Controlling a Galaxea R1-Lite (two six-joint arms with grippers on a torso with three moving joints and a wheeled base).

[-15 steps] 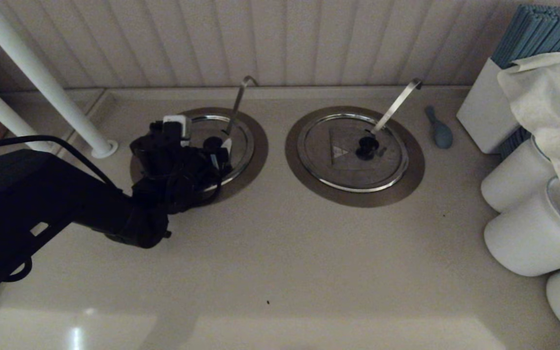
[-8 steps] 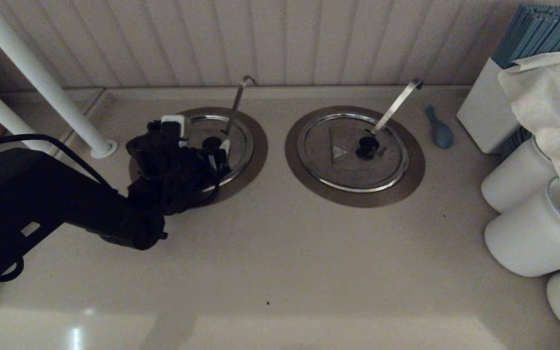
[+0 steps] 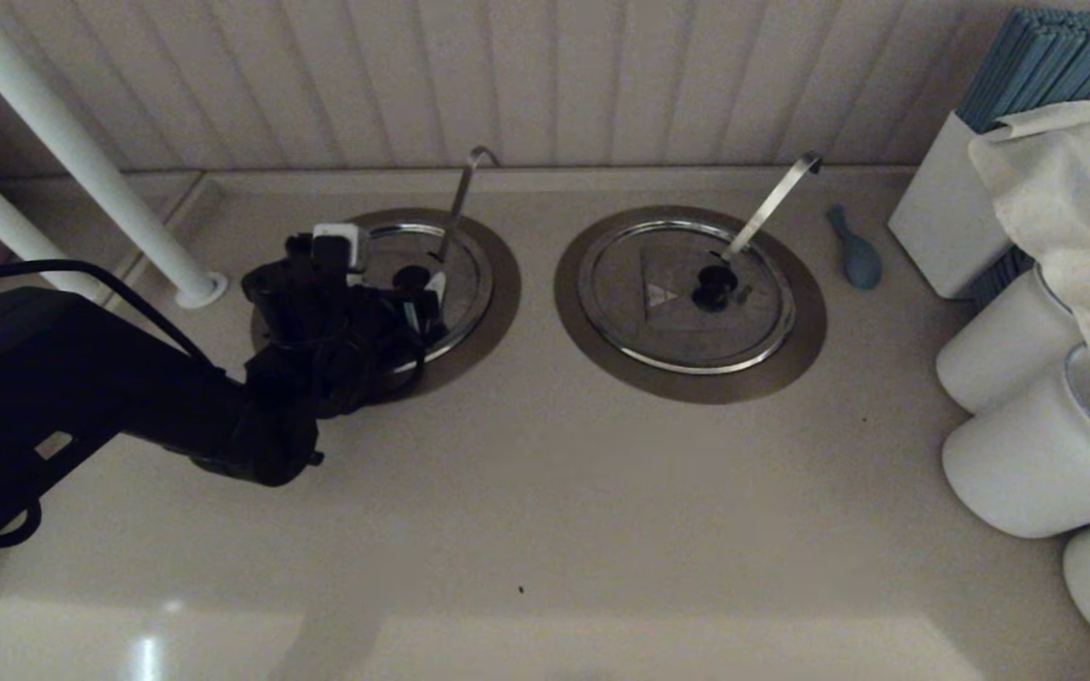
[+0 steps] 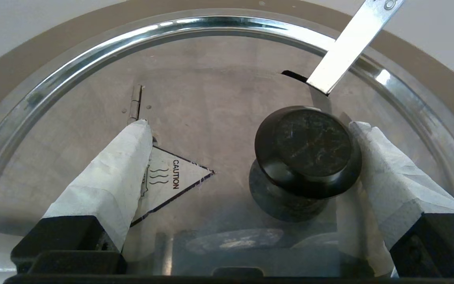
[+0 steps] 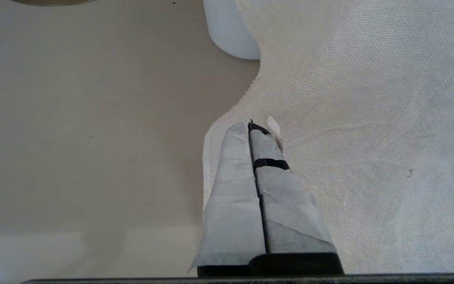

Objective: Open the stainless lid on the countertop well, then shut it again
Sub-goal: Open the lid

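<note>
The stainless lid lies flat in the countertop well, inside the brownish collar, at the left of the two wells. A thin hooked ladle handle pokes up through it. My left gripper hangs just over the lid, open. In the left wrist view the black knob stands between the taped fingers of the left gripper, close against one fingertip; the other fingertip overlaps the pale caution triangle. My right gripper is shut on nothing, parked above a white cloth.
The twin lid with its wide strip handle sits to the right. A blue object lies beyond it. White containers and a draped cloth crowd the right side. A white pole slants at the back left.
The left arm has drifted slightly to the left. The gripper stays open around the knob and the lid has not moved.
</note>
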